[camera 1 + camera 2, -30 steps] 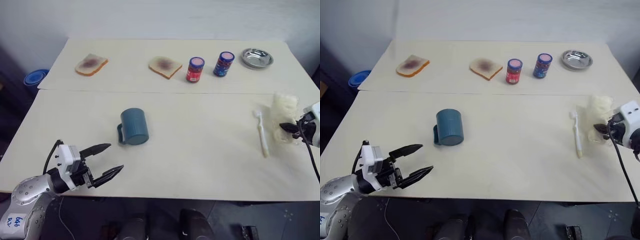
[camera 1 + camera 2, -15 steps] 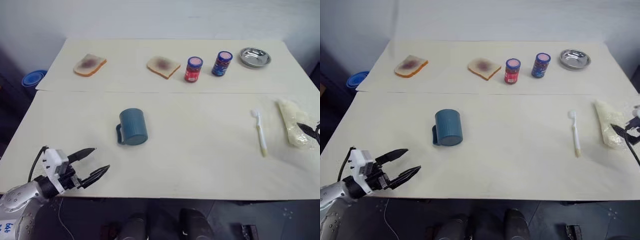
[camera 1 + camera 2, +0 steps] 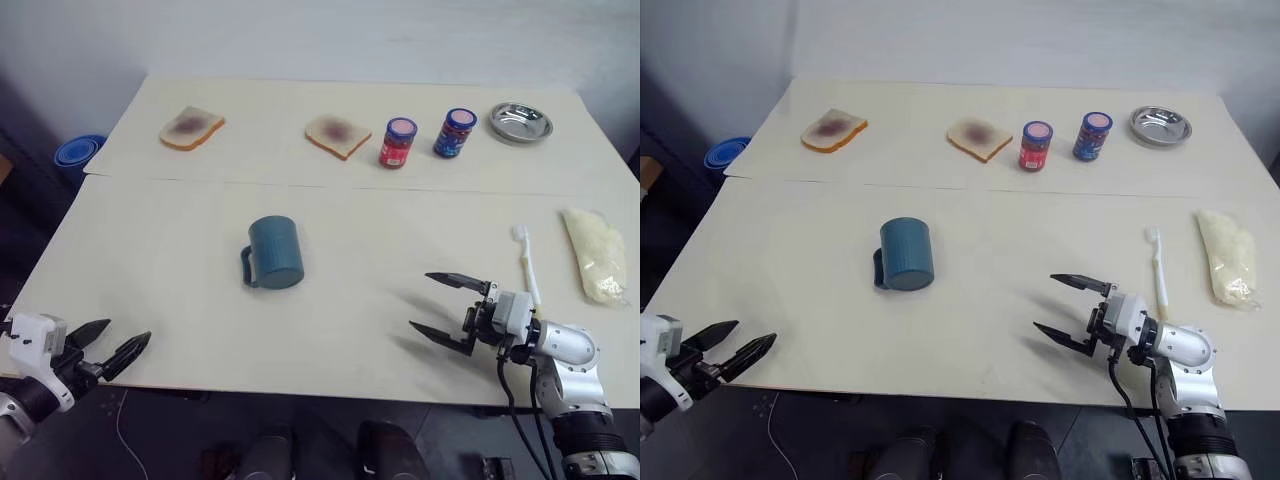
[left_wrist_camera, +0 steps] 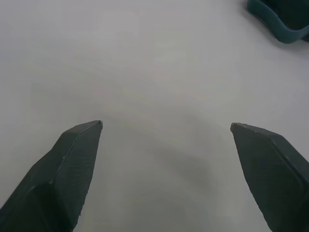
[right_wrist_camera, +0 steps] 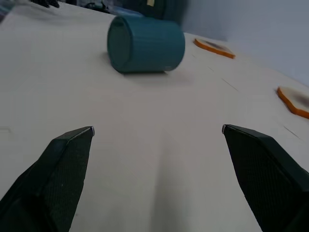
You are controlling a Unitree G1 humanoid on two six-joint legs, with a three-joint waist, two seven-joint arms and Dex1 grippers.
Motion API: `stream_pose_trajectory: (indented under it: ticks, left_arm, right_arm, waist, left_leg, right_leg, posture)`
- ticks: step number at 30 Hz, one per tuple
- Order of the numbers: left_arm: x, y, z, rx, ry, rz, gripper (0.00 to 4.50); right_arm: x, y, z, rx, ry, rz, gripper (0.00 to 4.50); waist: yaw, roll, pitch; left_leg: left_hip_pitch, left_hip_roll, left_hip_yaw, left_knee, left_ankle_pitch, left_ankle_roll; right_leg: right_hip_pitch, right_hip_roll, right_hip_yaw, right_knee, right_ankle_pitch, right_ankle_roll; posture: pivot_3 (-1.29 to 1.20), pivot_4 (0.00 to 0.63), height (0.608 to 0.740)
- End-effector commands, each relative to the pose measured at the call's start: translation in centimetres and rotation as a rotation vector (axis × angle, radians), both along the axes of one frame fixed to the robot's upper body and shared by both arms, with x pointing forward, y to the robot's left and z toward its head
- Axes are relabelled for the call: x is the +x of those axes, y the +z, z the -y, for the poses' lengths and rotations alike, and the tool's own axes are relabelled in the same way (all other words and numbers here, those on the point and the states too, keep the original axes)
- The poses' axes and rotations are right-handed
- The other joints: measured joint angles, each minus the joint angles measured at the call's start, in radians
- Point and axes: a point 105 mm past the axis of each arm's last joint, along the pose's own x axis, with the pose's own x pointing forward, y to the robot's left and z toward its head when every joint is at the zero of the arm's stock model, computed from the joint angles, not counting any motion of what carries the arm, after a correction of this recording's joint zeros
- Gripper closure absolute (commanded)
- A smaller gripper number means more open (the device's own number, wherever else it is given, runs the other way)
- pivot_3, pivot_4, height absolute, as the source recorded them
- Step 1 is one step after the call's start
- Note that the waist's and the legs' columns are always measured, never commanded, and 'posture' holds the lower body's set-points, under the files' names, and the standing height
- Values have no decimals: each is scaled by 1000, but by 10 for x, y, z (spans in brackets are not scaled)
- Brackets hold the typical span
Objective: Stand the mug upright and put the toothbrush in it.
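Mug [image 3: 275, 253] lay on its side mid-table, toothbrush [image 3: 526, 264] far right. Right gripper [image 3: 447, 312] wide open, empty, aimed at mug; left gripper [image 3: 112, 344] likewise. Best: clamp the body, tip upright.

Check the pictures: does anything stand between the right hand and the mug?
Nothing visible does. Only bare table lies between the open right hand and the mug, which lies on its side.

toast slices [image 3: 192, 128], jars [image 3: 397, 142] (two), steel dish [image 3: 520, 122]
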Motion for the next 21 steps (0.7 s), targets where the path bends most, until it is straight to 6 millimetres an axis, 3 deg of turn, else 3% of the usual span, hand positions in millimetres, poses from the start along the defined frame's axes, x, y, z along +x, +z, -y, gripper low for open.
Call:
stream_pose_trajectory:
  ticks: [1, 4, 6, 11, 13, 21]
  left_arm:
    - [16, 28, 10, -51, 40, 12, 0]
    - [42, 60, 48, -242, -72, 70, 0]
    - [54, 64, 67, -277, -123, 20, 0]
    - [84, 49, 86, -231, -87, -126, 0]
    - [97, 35, 86, -172, -22, -201, 0]
    - [123, 18, 126, -272, -84, -361, 0]
  right_arm:
    - [-5, 14, -6, 38, 56, 31, 72]
    - [-7, 25, -14, 40, 88, 52, 72]
    - [-8, 26, -15, 34, 89, 38, 72]
    - [-12, 30, -10, 33, 41, 32, 72]
    - [-14, 33, -10, 40, 27, 39, 72]
    - [-16, 36, -7, 64, -26, 42, 72]
  waist:
    - [3, 0, 0]
    - [5, 0, 0]
    - [1, 0, 0]
    - [-7, 0, -1]
    - [-6, 0, -1]
    - [6, -1, -1]
  left_leg:
    - [0, 0, -1, 0, 0, 0]
    - [0, 1, -3, 0, 0, -3]
    - [-1, 1, -4, 0, 0, -4]
    - [0, 0, -2, -2, 0, -4]
    - [0, 0, -1, -2, 0, -4]
    - [0, -1, 0, -1, 2, -4]
  right_leg:
    - [0, -2, 0, 0, 0, 0]
    - [-1, -3, 0, 3, 0, -1]
    - [-2, -3, -1, 4, -1, -1]
    - [-3, 4, -1, 4, -1, -1]
    - [-3, 5, -1, 5, -1, -1]
    - [-3, 5, -1, 6, -1, -1]
  posture:
    - [0, 150, 740]
    - [0, 150, 740]
    - [0, 150, 740]
    - [0, 150, 740]
    - [0, 150, 740]
    - [0, 150, 740]
